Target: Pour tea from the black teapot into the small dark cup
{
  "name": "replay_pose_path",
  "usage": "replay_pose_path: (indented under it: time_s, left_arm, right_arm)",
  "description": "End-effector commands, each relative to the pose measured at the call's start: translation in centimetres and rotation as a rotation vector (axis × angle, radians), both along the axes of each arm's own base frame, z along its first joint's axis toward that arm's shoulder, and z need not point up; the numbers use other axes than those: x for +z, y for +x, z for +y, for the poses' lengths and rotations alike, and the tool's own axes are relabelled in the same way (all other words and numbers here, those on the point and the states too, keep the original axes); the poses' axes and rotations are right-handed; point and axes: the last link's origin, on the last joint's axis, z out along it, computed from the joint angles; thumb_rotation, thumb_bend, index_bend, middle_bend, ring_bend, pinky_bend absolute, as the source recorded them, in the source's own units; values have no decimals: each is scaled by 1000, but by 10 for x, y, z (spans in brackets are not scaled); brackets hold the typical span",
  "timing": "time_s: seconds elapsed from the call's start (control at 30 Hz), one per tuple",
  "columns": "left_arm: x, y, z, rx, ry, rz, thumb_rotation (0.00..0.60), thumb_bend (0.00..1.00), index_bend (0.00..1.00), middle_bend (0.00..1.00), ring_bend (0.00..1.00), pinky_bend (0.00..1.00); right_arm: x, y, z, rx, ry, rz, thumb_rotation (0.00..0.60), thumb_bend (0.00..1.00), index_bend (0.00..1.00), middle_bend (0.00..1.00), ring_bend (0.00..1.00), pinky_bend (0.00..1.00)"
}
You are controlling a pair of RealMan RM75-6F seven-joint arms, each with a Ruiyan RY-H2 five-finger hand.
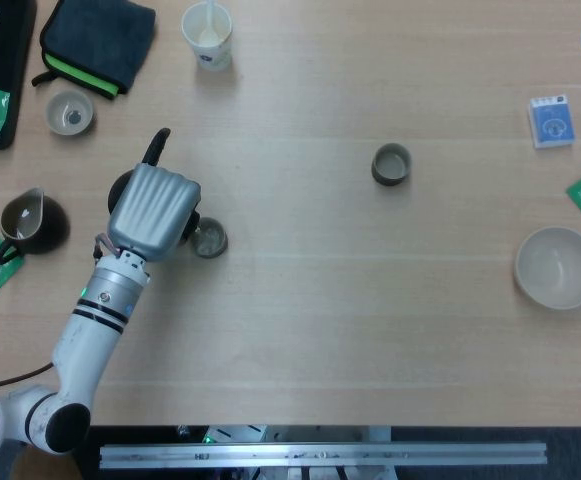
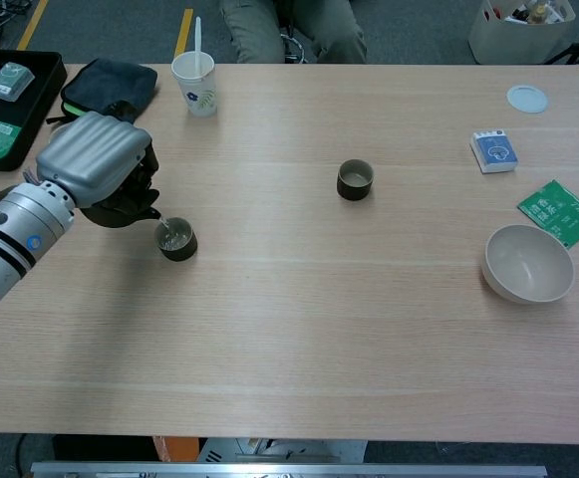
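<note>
Left hand (image 2: 95,164): wrapped around the black teapot (image 2: 125,207), fingers hidden beneath its shell.
Teapot: tipped, spout just above the small dark cup's (image 2: 177,240) left rim.
Cup: just right of the teapot.
Handle (image 1: 156,147): pointed away from the cup.
Right hand: unseen.

Seen from above, the robot's left hand (image 1: 153,212) covers the black teapot (image 1: 130,186), whose handle juts out past it, just beside a small dark cup (image 1: 209,238) on the wooden desk (image 1: 350,320). A second dark cup (image 1: 391,164) stands well apart, near the middle of the desk.
</note>
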Motion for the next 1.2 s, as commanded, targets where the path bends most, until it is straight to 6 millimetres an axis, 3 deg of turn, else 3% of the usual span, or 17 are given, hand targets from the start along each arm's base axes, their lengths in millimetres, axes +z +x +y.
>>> replay_pose_path:
  time_s: [0.03, 0.2, 0.6, 1.2]
  left_arm:
    - [0, 0, 0, -1, 0, -1, 596, 343, 910, 1000, 898, 108]
    - [1, -2, 2, 7, -12, -16, 597, 343, 902, 1000, 888, 108]
    - [4, -7, 7, 32, -49, -80, 504, 342, 882, 1000, 873, 108]
    - [21, -9, 41, 47, -31, -173, 500, 342, 874, 1000, 863, 108]
  right_arm:
    - [0, 0, 0, 0, 1, 0, 600, 211, 263, 296, 206, 309]
    - [0, 1, 0, 0, -1, 2, 600, 211, 263, 296, 206, 309]
    - [-2, 8, -2, 4, -2, 12, 600, 211, 263, 296, 206, 309]
    - [-3, 14, -3, 0, -9, 18, 600, 211, 263, 298, 206, 309]
